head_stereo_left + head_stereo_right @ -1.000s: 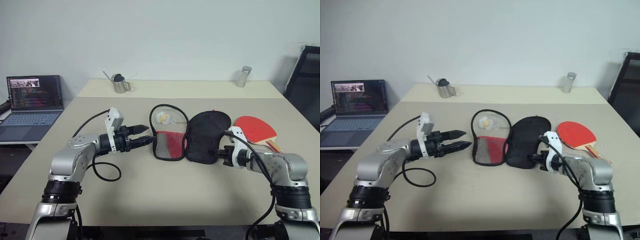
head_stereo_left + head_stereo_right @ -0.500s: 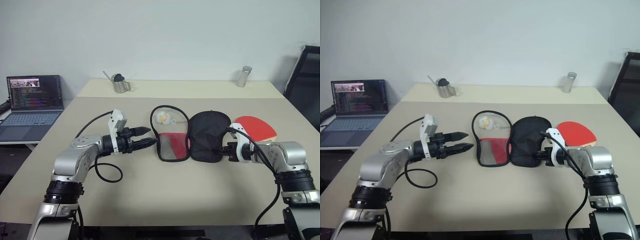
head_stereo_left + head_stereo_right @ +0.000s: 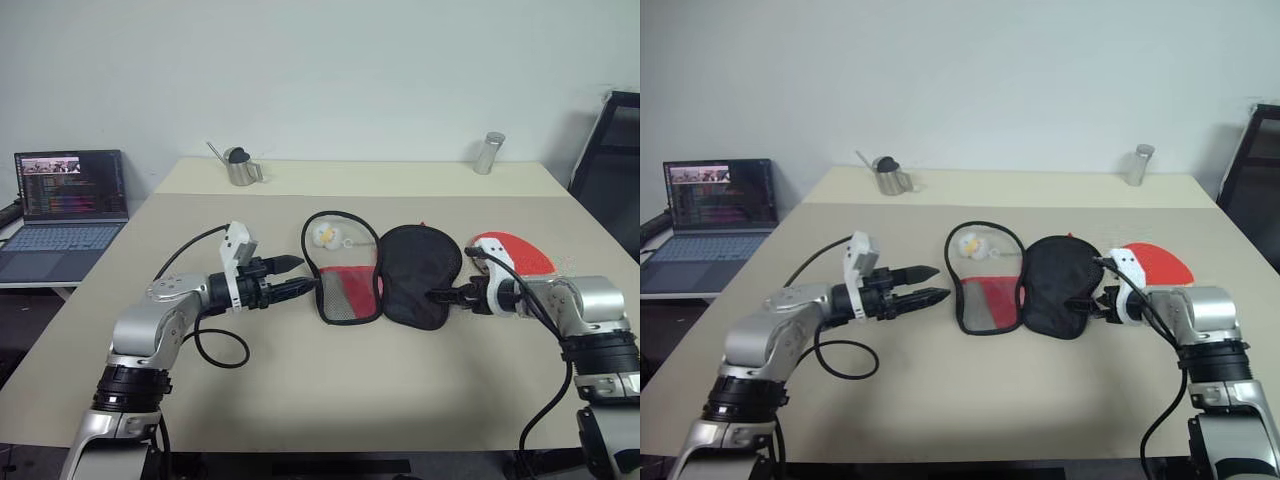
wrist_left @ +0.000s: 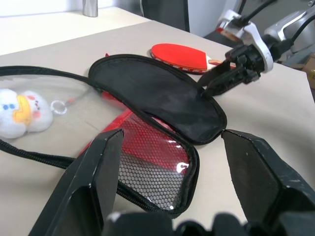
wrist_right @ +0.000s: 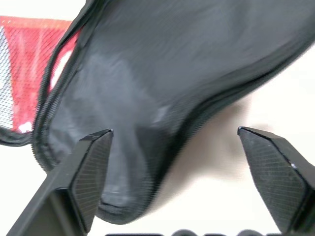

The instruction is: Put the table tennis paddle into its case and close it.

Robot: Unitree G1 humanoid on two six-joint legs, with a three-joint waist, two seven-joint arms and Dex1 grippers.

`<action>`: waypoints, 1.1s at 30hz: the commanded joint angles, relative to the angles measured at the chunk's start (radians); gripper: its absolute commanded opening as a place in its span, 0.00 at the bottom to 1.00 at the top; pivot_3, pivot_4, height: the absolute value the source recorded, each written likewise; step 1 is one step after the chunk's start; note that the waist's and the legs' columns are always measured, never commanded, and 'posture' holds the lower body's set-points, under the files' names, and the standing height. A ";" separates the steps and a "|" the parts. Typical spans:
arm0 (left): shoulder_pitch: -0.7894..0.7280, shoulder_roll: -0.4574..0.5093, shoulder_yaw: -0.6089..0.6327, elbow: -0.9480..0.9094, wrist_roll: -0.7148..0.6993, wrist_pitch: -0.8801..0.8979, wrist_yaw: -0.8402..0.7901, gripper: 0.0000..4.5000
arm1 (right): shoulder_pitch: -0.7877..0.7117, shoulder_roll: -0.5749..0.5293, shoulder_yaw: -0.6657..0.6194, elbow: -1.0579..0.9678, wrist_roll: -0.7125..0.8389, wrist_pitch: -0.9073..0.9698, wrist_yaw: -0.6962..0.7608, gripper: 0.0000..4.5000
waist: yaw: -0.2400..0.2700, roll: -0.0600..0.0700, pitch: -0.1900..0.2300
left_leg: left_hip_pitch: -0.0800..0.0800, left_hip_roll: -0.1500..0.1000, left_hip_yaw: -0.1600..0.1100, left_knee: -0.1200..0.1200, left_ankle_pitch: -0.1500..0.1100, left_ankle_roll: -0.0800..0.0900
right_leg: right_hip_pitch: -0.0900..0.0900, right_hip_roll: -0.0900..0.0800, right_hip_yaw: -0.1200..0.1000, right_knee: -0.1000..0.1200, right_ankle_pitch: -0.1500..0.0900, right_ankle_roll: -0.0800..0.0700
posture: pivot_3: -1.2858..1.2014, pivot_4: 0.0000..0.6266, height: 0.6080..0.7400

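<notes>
Over the table (image 3: 300, 400), at the case's (image 3: 418, 272) three o'clock, the spread right gripper (image 3: 447, 294) could nudge it over the table tennis paddle (image 3: 520, 251); the left gripper (image 3: 300, 286) is spread too.

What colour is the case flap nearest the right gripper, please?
Black, the case flap by the right gripper; clearest in the left wrist view.

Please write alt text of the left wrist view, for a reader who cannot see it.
An open case lies flat on the table, its black flap beside its red mesh side, framed by the open left gripper. Beyond it, the open right gripper points at the black flap's edge, with the red paddle behind.
</notes>
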 commanded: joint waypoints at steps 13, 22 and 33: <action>-0.039 -0.042 -0.021 -0.055 -0.010 -0.003 -0.004 0.77 | 0.067 -0.260 -0.080 0.212 -0.157 -0.380 0.154 0.99 | 0.003 0.000 0.000 | 0.000 0.000 0.001 0.000 0.000 0.000 | 0.001 0.000 0.000 0.000 0.000 0.000 | 0.52 0.24 1.00; -0.062 -0.052 -0.040 -0.029 0.000 -0.019 -0.018 0.77 | 0.059 -0.240 -0.138 0.384 -0.182 -0.374 0.076 0.99 | 0.000 0.000 0.000 | 0.001 0.000 0.002 0.000 0.000 0.000 | 0.001 0.000 0.001 0.000 0.000 0.000 | 0.52 0.24 1.00; -0.072 -0.055 -0.042 -0.011 0.011 -0.031 -0.030 0.77 | 0.033 -0.207 -0.144 0.573 -0.203 -0.448 0.077 0.99 | -0.001 0.000 0.000 | 0.001 0.000 0.003 0.000 0.000 0.000 | 0.001 0.001 0.002 0.000 0.000 0.000 | 0.52 0.24 1.00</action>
